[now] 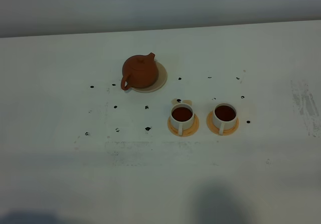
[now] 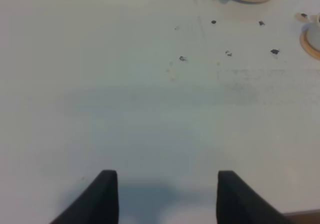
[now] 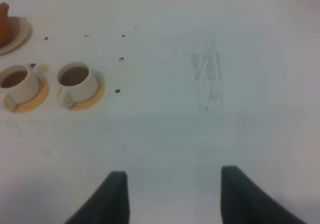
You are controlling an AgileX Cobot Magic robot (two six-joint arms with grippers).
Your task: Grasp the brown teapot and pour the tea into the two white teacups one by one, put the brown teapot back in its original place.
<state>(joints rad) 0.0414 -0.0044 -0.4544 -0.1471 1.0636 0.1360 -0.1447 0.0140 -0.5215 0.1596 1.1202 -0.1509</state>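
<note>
The left end effector (image 2: 163,196) hangs over bare desk with its two dark fingers (image 2: 102,196) spread wide and nothing between them; a soft shadow lies on the surface just under them. The right end effector (image 3: 172,196) is likewise spread and empty, poised above a plain stretch of the white desk (image 1: 60,174). Neither arm shows in the high view, though two dim shadows fall on the desk's near edge. The desk is matte white and marked: small black dots (image 1: 148,129) are scattered around the crockery, a faint smudged band (image 1: 130,146) runs across the middle, and a patch of grey scuff streaks (image 1: 303,101) sits well off to the right; the right wrist view shows those streaks (image 3: 207,78) ahead of the fingers. At the far side the desk meets a plain pale grey wall (image 1: 160,3). The teapot (image 1: 139,70) stands upright on its cream saucer (image 1: 159,78), slightly off centre toward the left, handle turned toward the near left and spout toward the far right. Nearer and to the right, the two cups stand side by side but apart, each on an orange saucer: the left cup (image 1: 181,117) on one (image 1: 173,129), the right cup (image 1: 225,116) on the other (image 1: 214,129). Both hold dark brown liquid. Both end effectors are well apart from teapot and cups.
</note>
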